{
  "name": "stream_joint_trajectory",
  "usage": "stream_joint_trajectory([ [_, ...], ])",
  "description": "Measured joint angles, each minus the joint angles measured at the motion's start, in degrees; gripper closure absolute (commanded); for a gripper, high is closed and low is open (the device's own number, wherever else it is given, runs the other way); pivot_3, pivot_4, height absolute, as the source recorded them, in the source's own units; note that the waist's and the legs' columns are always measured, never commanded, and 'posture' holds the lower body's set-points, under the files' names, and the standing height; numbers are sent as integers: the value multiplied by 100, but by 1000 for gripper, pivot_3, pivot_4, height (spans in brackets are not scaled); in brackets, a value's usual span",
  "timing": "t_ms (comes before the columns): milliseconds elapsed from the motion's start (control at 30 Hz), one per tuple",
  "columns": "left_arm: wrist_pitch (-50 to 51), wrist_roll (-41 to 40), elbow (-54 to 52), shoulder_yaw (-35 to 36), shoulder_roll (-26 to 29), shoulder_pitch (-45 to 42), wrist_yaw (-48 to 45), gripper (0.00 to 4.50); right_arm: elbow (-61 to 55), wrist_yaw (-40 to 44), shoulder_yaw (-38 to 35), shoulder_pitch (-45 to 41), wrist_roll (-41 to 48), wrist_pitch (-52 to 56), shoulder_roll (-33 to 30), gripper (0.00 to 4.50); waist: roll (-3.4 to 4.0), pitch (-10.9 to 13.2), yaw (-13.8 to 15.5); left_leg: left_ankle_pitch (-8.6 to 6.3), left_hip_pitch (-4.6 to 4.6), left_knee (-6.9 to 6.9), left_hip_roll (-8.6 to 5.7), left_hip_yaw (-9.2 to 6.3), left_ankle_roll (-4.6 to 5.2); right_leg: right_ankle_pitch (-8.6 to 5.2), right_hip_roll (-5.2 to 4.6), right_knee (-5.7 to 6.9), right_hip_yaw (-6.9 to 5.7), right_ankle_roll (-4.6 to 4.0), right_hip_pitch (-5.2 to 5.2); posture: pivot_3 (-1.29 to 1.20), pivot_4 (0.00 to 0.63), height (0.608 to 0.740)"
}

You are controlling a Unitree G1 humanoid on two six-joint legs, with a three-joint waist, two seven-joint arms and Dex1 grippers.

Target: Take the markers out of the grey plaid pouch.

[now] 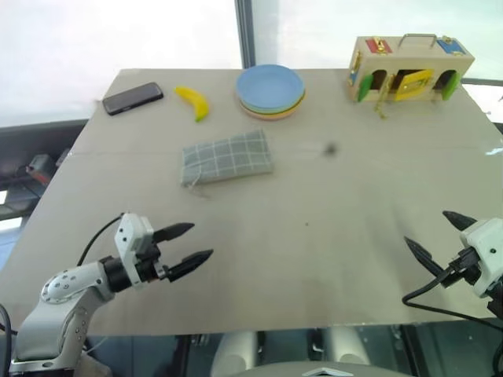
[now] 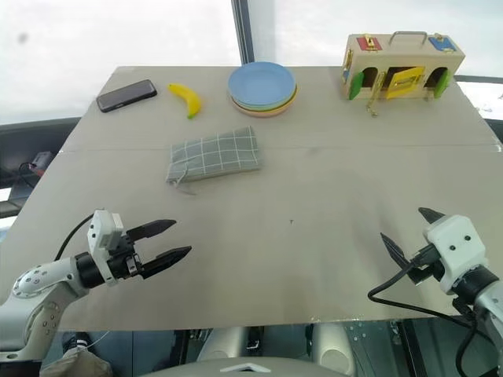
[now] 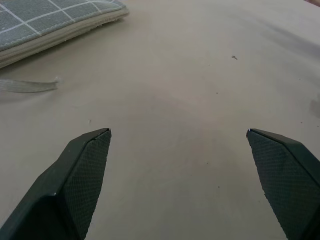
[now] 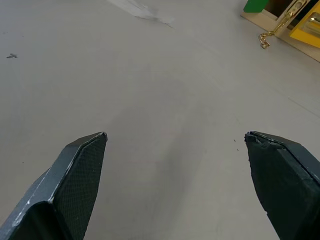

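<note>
Both my claws wide, empty: left gripper [image 1: 190, 243], right gripper [image 1: 437, 233]. Grey plaid pouch [image 1: 227, 157] at 12 o'clock from left, untouched. Judged next: reach, pin it.

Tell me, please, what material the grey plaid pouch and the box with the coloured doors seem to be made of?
Grey plaid pouch: soft woven fabric, matte; it lies flat with a stitched edge and a limp pull tab. Box: pale wood, probably plywood, with painted doors and brass-looking latches.

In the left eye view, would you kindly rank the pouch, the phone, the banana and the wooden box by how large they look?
1. Wooden box
2. Pouch, nearly as large; it lies nearer the camera, so this order is unsure.
3. Phone
4. Banana, close to the phone in length but thinner.
</note>
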Motion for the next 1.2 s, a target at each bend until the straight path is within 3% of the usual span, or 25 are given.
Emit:
stream_joint_trajectory([
  [267, 87, -3, 35, 15, -202, -496, 526, 0, -42, -10, 197, -625, 342, 322, -249, 13, -8, 1, 80, -7, 10, 19, 2, 18, 12, -4, 3, 1, 2, 3, 3, 0, 150, 740],
  [433, 807, 205, 789, 304, -608, -1912, 2435, 0, -235, -243, 599, -1055, 525, 608, -248, 13, -15, 1, 108, -2, 11, 30, 0, 7, 14, -1, 12, 11, -5, 4, 19, 0, 150, 740],
  [667, 1959, 349, 1315, 148, -1018, -3193, 3873, 0, -302, -434, 896, -1423, 611, 699, -242, 13, -49, 6, 109, -4, 7, 27, -10, 7, 15, 18, 18, 9, 1, 22, 20, 0, 150, 740],
  [867, 2703, 286, 1424, -322, -1154, -3533, 3842, 0, -321, -526, 1049, -1530, 611, 703, -243, 13, -55, 3, 54, -3, 13, 27, -7, 18, 14, 21, 24, 12, 16, 18, 20, 0, 150, 740],
  [1200, 4152, -1368, -198, -203, -949, -2777, 2828, 0, -498, -700, 1153, -1600, 701, 809, -235, 13, -56, 5, 72, -3, 15, 32, 1, 17, 13, 9, 28, 16, 28, 8, 19, 0, 150, 740],
])
